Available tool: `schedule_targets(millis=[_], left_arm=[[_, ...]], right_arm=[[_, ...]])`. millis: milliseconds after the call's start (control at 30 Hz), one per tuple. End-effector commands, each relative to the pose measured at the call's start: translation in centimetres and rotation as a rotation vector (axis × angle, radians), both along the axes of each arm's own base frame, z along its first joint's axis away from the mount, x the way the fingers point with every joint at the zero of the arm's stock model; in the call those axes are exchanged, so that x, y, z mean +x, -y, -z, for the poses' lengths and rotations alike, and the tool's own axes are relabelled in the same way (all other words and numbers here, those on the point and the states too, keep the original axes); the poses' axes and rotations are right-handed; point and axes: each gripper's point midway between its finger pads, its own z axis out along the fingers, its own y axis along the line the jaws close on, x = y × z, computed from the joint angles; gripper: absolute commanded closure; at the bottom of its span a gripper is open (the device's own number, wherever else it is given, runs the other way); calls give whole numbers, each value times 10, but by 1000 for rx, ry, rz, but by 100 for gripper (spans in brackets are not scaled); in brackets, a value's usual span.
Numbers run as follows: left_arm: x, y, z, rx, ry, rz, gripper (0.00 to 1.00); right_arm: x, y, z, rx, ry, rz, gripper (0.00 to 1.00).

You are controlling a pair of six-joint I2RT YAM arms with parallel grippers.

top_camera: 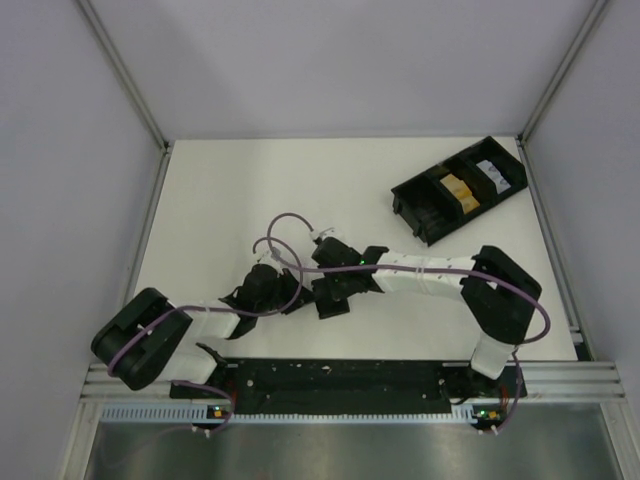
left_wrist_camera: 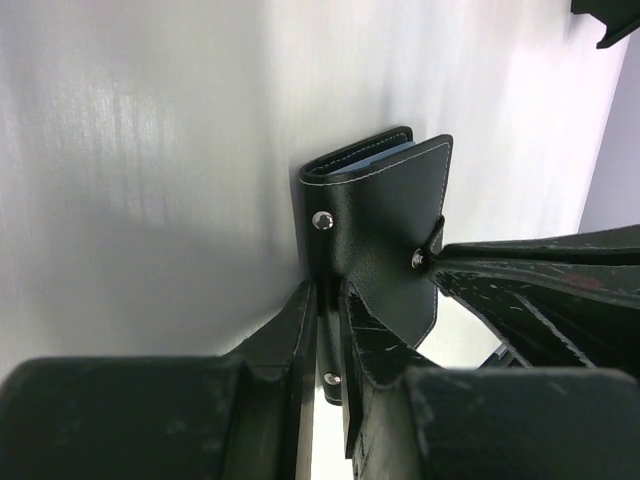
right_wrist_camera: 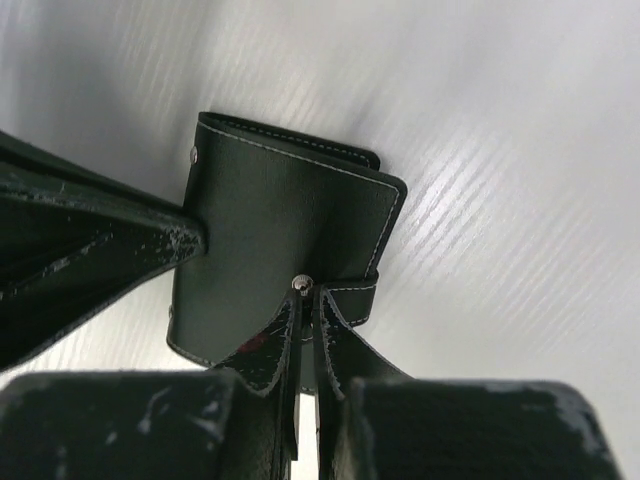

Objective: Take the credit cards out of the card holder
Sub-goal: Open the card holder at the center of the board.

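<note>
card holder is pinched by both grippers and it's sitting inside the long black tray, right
Not quite. Both the left gripper and the right gripper do pinch the card holder, but it is not inside the long black tray. The top external view shows the grippers meeting over the middle of the table, with the tray apart at the far right.

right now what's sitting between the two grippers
The card holder. The left gripper clamps one edge and the right gripper pinches another. Both wrist views show it.
</note>
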Motion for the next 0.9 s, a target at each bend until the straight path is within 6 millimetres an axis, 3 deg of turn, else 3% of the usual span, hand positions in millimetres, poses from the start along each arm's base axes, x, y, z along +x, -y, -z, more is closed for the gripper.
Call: schedule_targets(millis=[0, 133, 333, 467, 700, 800, 867], left_arm=[[-20, -24, 40, 136, -99, -17, 85], [-18, -22, 38, 137, -93, -10, 84], [-7, -22, 25, 194, -30, 22, 78], [1, -23, 9, 244, 33, 62, 67], [-4, -18, -23, 407, 125, 171, 28], [-11, -10, -32, 508, 175, 214, 1], [-16, -4, -35, 577, 199, 232, 1]], right_arm=[[-2, -6, -32, 262, -61, 37, 100], [1, 8, -36, 403, -101, 93, 100], [2, 45, -7, 451, -146, 215, 100], [3, 55, 8, 498, -155, 260, 100], [-1, 53, 18, 598, -194, 272, 100], [-2, 51, 16, 635, -204, 274, 100], [-2, 51, 16, 654, -211, 277, 100]])
